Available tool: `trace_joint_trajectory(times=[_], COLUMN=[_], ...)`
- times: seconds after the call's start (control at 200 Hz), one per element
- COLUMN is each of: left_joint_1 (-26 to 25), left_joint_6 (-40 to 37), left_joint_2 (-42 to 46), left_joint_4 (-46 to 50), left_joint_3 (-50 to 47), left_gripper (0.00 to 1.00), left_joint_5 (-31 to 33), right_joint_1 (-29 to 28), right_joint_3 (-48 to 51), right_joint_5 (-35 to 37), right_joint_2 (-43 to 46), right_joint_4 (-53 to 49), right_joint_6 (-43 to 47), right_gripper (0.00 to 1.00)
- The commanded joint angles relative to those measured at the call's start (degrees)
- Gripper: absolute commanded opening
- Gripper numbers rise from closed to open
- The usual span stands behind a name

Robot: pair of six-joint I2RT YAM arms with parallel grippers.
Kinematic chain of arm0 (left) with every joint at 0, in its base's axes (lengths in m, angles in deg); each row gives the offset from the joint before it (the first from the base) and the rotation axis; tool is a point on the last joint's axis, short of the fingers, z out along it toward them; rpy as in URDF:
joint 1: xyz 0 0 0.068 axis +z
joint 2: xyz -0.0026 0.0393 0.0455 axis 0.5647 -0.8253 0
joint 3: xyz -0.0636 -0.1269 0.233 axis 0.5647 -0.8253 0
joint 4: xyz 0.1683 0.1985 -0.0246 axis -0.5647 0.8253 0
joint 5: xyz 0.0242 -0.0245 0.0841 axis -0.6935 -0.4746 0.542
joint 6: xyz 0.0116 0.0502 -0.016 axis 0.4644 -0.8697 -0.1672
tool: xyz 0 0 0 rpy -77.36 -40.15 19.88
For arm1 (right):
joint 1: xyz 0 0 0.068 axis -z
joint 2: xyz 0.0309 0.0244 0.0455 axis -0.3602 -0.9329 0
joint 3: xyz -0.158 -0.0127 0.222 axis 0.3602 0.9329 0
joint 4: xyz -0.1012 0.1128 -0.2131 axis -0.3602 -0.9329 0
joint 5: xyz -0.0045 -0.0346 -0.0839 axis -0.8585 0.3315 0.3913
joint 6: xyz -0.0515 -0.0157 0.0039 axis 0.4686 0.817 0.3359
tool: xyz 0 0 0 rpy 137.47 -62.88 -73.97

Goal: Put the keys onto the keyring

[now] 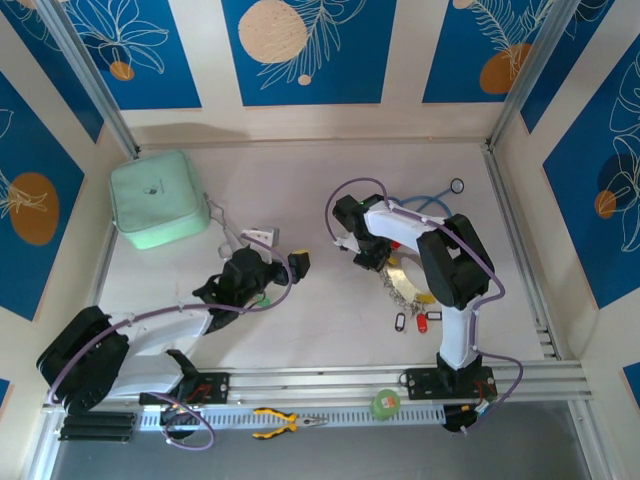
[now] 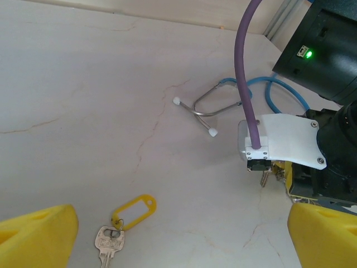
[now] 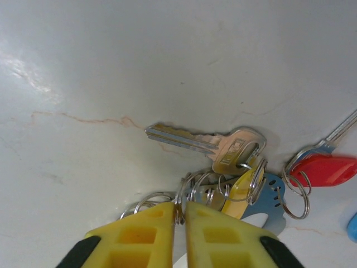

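A mint-green square pouch lies in the upper left of the top view on the pale, veined counter. A blue stethoscope curls at the upper right. In the left wrist view its white-tipped metal earpieces spread toward the centre of the frame. Along the bottom edge, yellow-handled pliers lie left of a green tape roll. Blue leaf-patterned panels line the walls.

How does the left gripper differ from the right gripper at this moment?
The left gripper is wide open; the right gripper is pinched shut on the keyring. The left gripper hovers over a lone yellow-tagged key; the right gripper sits among the bunched keys. Both have yellow fingers.
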Motion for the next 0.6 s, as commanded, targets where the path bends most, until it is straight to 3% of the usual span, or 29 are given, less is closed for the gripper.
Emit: trace_joint_trajectory(times=[0.0,0.42,0.595], left_joint_1=[-0.6,-0.6,-0.6], left_joint_6=[-0.4,-0.5,-0.7], left_joint_2=[0.6,1.1,1.4], left_joint_4=[-0.1,0.0,0.2], left_joint_3=[-0.3,-0.4,-0.4], left_gripper=[0.96,0.96,0.96], left_joint_5=[1.1,1.7,1.9], right_joint_1=[-0.5,-0.4,-0.3], right_joint_3=[-1.6,-1.5,-1.6], right_joint_5=[0.6,1.2,0.8], right_joint_2=[-0.6,-1.8,-0.8], right_joint_4=[-1.9,-1.4,-1.2], right_joint_6=[0.0,0.0,-0.3], right_gripper=[0.13,0.12,0.01])
